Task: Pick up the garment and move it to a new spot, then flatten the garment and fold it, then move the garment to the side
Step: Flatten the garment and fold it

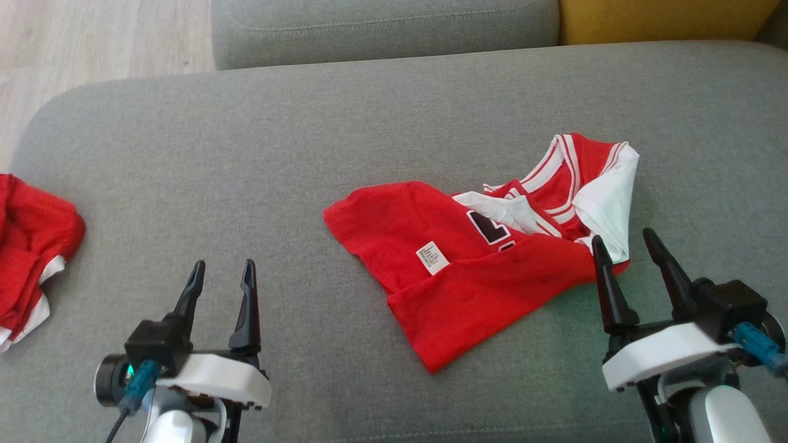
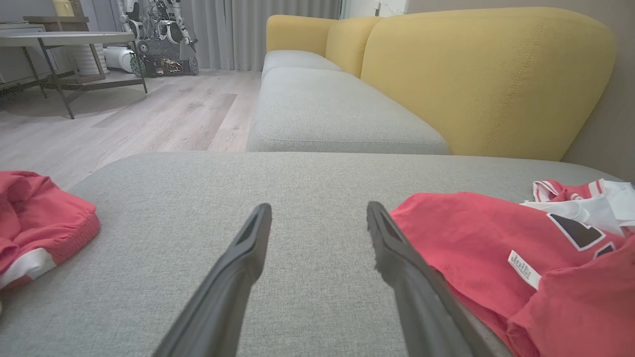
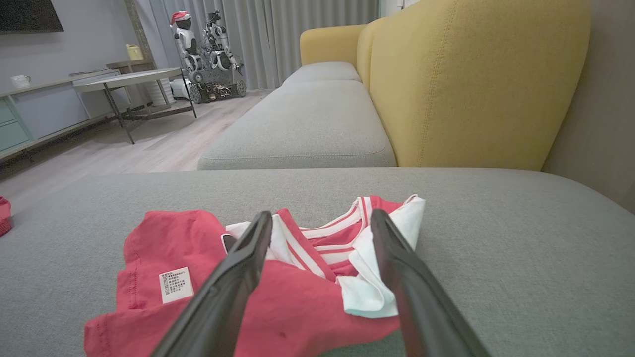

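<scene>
A wide grey woven-fabric sofa seat cushion (image 1: pixel 258 160) is seen from above. On the right half of this cushion lies the garment (image 1: pixel 468 277), a bright red piece of thin athletic fabric, crumpled and partly folded over itself.

Its long axis runs across the cushion from side to side, tilted so that its right end lies nearer the cushion's back. That right end shows white trim stripes and a turned-out white lining, and points toward the cushion's back right. A plain red corner points toward the cushion's front edge.

A small white rectangular care label (image 1: pixel 433 257) is sewn near the garment's middle; its print is too small to read. Beside it a dark navy block figure (image 1: pixel 489 227) edged in white is half hidden under a fold and cannot be read.

A second bunched red cloth with white trim (image 1: pixel 31 246) lies at the cushion's left edge.

The left gripper (image 1: pixel 223 266) is over bare cushion near the front left, its two dark fingers spread wide and holding nothing. The right gripper (image 1: pixel 623 237) is near the cushion's front right, fingers also spread wide and empty, with their tips at the garment's white-lined end; whether they touch the cloth cannot be told.
</scene>
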